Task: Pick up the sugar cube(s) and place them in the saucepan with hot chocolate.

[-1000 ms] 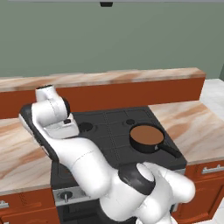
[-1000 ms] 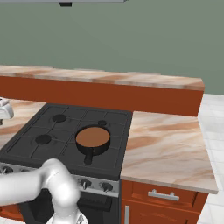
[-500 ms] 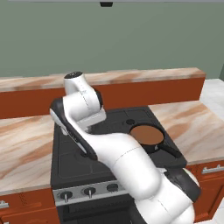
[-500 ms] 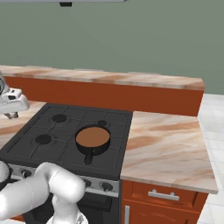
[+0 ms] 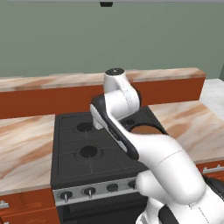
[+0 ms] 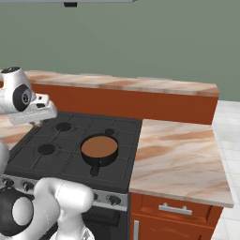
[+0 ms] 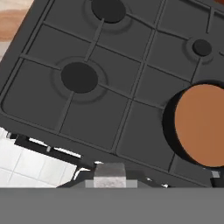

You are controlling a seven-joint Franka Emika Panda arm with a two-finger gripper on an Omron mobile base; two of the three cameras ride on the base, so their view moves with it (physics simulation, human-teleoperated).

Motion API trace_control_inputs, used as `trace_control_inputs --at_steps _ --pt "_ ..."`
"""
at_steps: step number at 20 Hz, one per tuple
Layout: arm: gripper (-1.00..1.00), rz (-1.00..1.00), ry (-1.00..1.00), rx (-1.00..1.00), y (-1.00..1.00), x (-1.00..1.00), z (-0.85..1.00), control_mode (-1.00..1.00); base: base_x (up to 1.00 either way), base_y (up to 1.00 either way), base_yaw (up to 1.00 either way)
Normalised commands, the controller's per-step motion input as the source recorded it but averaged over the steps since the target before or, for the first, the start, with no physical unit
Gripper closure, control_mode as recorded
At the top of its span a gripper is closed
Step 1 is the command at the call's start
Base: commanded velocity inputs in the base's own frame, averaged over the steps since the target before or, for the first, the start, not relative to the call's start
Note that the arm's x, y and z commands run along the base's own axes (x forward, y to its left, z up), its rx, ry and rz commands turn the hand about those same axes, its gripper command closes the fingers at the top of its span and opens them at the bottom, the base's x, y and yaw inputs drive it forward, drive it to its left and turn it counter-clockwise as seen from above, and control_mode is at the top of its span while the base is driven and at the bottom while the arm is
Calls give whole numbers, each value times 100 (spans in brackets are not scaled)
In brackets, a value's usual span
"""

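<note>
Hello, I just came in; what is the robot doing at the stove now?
The white robot arm reaches over the black gas stove, with its hand high above the left burners. In the hand view, a small whitish-grey cube sits at the gripper's tips. The small round black saucepan of brown liquid waits on the stove's right side.

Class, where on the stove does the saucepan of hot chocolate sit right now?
The saucepan sits on the stove's front right area in the right base view, handle pointing toward the knobs, beside the marble counter.

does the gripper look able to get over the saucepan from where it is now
Probably yes: the saucepan sits open on the stove, nothing above its brown surface, and the gripper hangs over the stove's left side.
</note>
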Motion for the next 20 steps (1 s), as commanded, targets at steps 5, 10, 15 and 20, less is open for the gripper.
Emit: trace_control_inputs --at_steps 5,10,15,20 --pt "100 0 0 19 -100 8 0 -100 0 0 0" --pt "100 0 4 14 -100 34 0 -100 0 0 0" --pt "100 -4 14 1 -98 50 -1 -100 0 0 0" --pt "100 -7 14 -4 -73 48 -19 -100 0 0 0"
